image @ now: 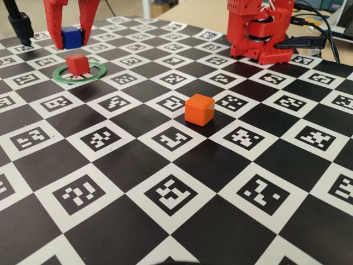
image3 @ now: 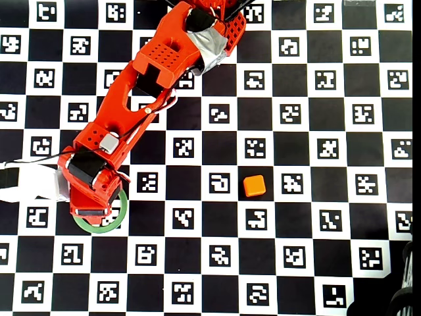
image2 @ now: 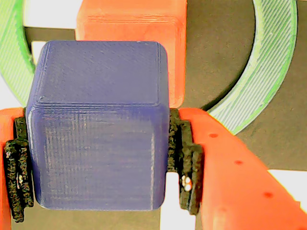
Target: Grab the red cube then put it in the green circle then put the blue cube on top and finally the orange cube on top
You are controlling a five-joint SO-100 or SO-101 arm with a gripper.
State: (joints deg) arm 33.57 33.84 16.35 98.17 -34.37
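The red cube [image: 77, 63] sits inside the green circle [image: 79, 73] at the far left of the fixed view. My gripper [image: 71, 40] is shut on the blue cube [image: 71, 37] and holds it in the air just above and behind the red cube. In the wrist view the blue cube [image2: 98, 127] fills the space between my black pads [image2: 181, 153], with the red cube [image2: 132, 24] and the green circle [image2: 261, 81] below it. The orange cube [image: 199, 109] stands alone mid-board, also in the overhead view [image3: 254, 185]. From overhead the arm hides both other cubes; part of the green circle [image3: 99, 228] shows.
The board is a black-and-white checker of marker squares. The arm's red base [image: 259, 33] stands at the back right of the fixed view. A black stand [image: 21, 25] rises at the far left. Cables [image: 325, 33] lie behind the base.
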